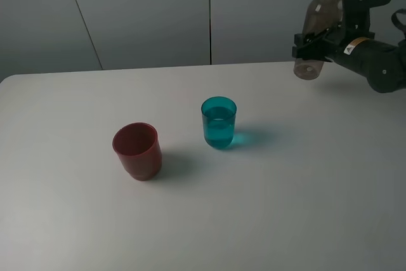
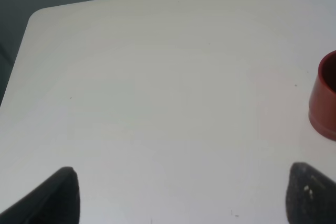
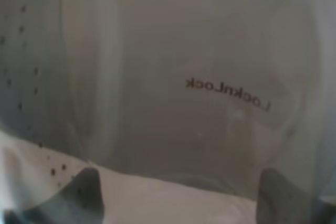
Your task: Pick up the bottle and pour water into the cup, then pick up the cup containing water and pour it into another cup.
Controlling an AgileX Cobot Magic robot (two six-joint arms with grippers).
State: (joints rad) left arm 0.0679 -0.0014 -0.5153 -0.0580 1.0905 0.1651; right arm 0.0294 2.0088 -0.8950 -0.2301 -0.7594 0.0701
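Note:
My right gripper is shut on the smoky grey-brown bottle and holds it nearly upright, raised above the table's far right edge. The bottle's wall fills the right wrist view between the fingertips. The teal cup stands upright mid-table with water in it. The dark red cup stands to its front left, also seen at the edge of the left wrist view. My left gripper is open and empty over bare table, out of the exterior view.
The white table spreads around both cups. A grey panelled wall rises behind its far edge. The table's rounded far-left corner shows in the left wrist view.

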